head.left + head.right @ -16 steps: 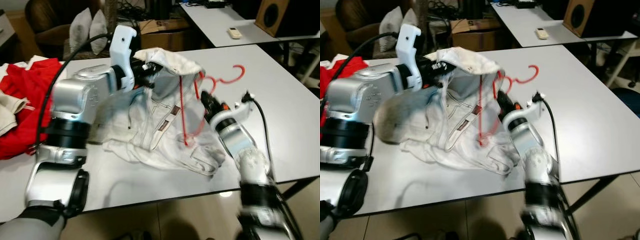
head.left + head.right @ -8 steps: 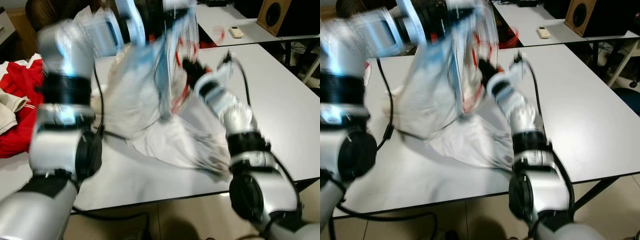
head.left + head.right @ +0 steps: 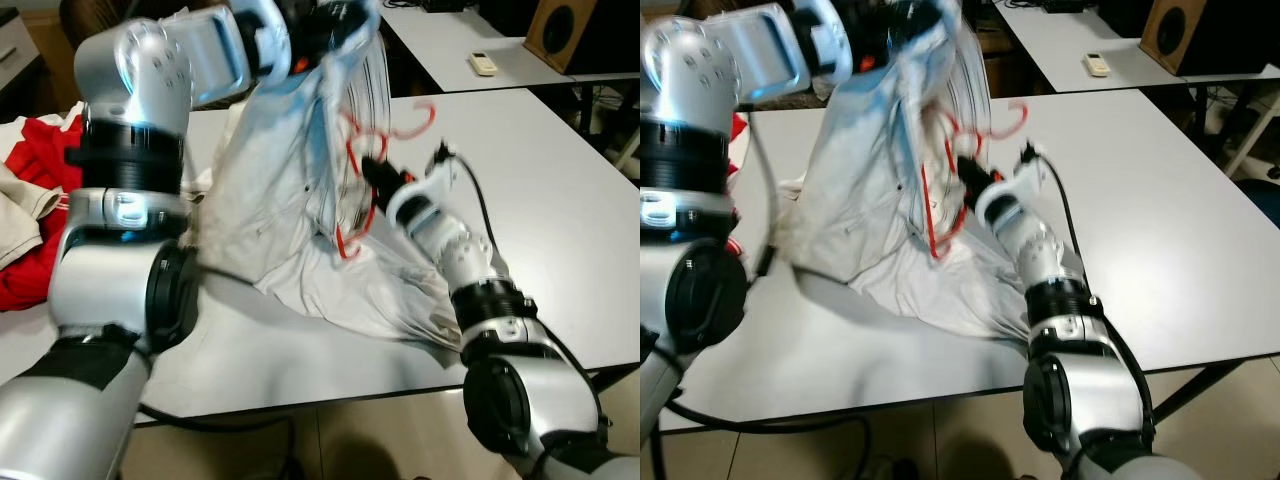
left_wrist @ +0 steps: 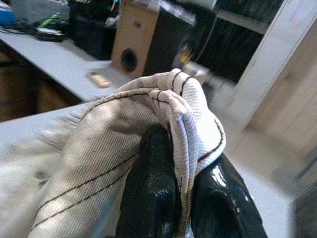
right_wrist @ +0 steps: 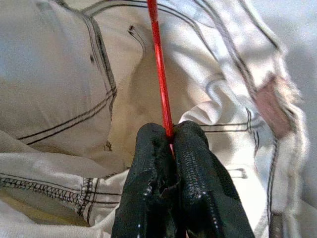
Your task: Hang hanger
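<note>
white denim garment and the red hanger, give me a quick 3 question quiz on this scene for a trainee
1. True or false: the left gripper is shut on a fold of the white denim garment.
2. What does the right gripper pinch? A) red wire hanger B) remote control C) red cloth
3. Fill in: the garment's lower part rests on the white ____.

Key:
1. True; the fold is pinched between its black fingers.
2. A; the thin red wire hanger runs between its fingers, against the garment.
3. table.

Hanger (image 3: 352,190) in front of garment (image 3: 290,190), above table (image 3: 560,190)
</note>
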Controlling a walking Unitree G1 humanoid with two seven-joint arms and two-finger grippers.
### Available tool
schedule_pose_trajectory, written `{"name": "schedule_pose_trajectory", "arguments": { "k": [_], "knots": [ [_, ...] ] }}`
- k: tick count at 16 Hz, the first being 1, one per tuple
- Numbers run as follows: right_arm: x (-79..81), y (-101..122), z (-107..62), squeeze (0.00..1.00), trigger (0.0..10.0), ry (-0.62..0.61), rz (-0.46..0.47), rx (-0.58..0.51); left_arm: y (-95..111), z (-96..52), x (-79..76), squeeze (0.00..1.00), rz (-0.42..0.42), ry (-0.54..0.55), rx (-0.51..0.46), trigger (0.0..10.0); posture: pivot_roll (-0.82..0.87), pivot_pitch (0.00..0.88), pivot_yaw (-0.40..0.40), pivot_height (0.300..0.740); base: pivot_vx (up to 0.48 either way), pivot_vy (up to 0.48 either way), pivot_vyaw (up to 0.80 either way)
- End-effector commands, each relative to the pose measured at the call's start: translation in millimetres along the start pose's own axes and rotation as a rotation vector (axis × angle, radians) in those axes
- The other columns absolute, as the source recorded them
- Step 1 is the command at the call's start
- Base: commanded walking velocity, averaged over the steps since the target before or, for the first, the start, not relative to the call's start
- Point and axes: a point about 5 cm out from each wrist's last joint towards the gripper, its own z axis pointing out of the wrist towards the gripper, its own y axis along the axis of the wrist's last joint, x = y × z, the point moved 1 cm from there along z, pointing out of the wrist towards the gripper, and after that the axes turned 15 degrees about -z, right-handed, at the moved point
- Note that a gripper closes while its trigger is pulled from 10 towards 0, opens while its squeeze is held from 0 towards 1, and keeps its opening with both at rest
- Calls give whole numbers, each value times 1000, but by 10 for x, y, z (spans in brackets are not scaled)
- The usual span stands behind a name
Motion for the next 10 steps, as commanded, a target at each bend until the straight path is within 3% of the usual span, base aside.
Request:
{"name": "schedule_pose_trajectory", "arguments": {
  "k": [1,3,5,8,10],
  "knots": [
    [24,142,-29,0,10000,17,-18,-35,-56,-22,21,0,82,6,34,0,2,0,71,740,0,0,0],
    [-32,233,-96,0,10000,10,-30,-65,-127,-61,152,0,110,58,58,0,-12,0,82,740,0,0,0],
    [-104,377,-143,0,10000,-1,-12,-110,-266,-143,232,0,181,42,151,0,-16,0,83,740,0,0,0],
    [-112,452,-81,0,10000,-40,46,-195,-375,-148,96,0,148,-71,212,0,-8,0,77,740,0,0,0],
    [-115,442,-2,0,10000,-99,164,-268,-419,-115,-26,0,81,-163,236,0,5,0,75,740,0,0,0]
  ]
}}
